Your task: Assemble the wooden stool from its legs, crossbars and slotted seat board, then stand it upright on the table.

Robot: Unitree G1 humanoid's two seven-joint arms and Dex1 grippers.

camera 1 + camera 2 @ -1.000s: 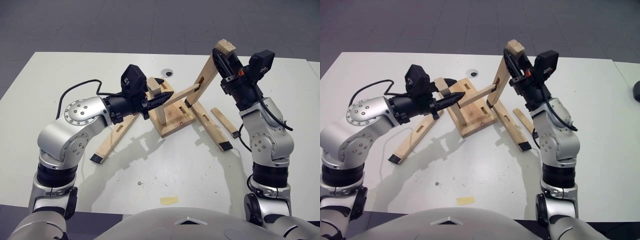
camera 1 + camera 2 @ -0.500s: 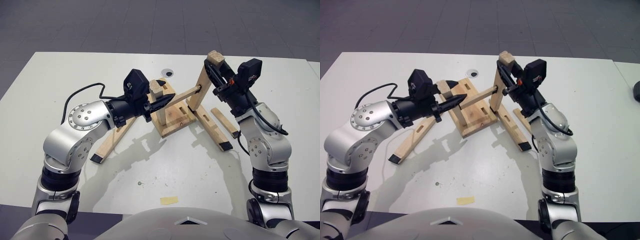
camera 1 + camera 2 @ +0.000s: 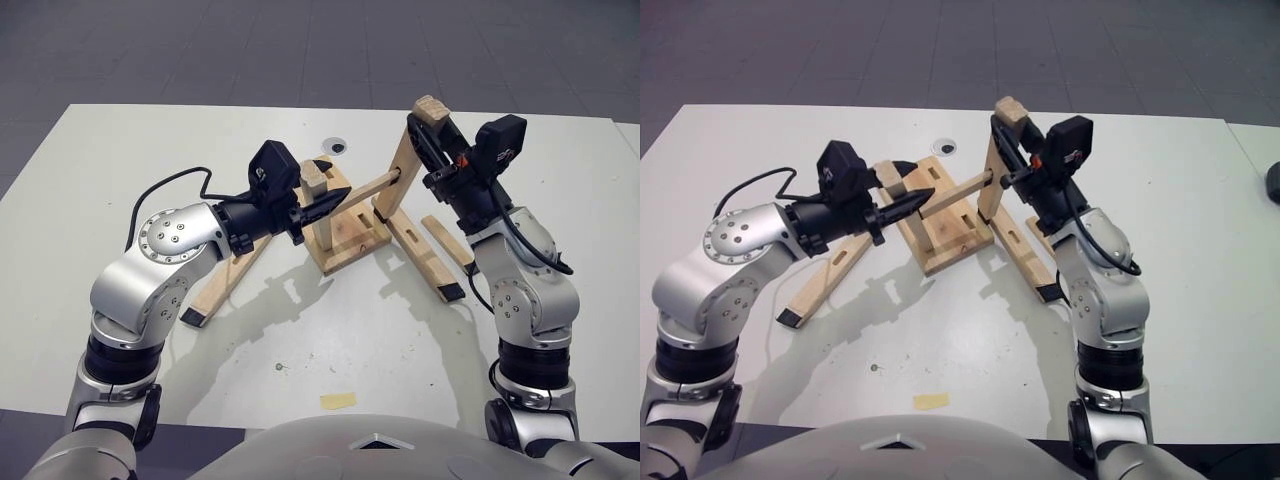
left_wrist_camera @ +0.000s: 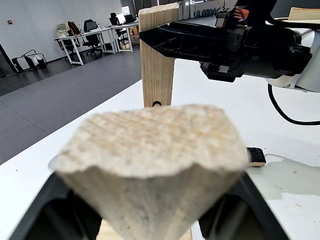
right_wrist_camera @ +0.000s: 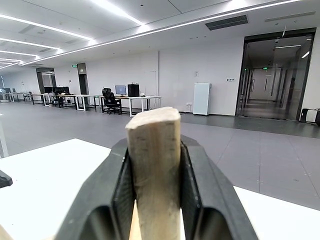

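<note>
So, seat board [image 3: 350,238]: flat on table [image 3: 120,170], mid-way.
Left arm: elbow out, left gripper [image 3: 322,185] clamped on short post [image 3: 316,180] standing on the board.
Right arm: forearm up, right gripper [image 3: 422,135] squeezing top of leaning leg [image 3: 403,178].
Crossbar [image 3: 365,190]: bridges post and leg.

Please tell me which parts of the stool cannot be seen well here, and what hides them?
- Head views: whether the crossbar sits fully in the upright leg is too small to tell.
- Left wrist view: the blurred wooden piece in the left pincer hides most of the seat board.
- Right wrist view: the leg's end, clamped in the right pincer, hides the crossbar joint.
</note>
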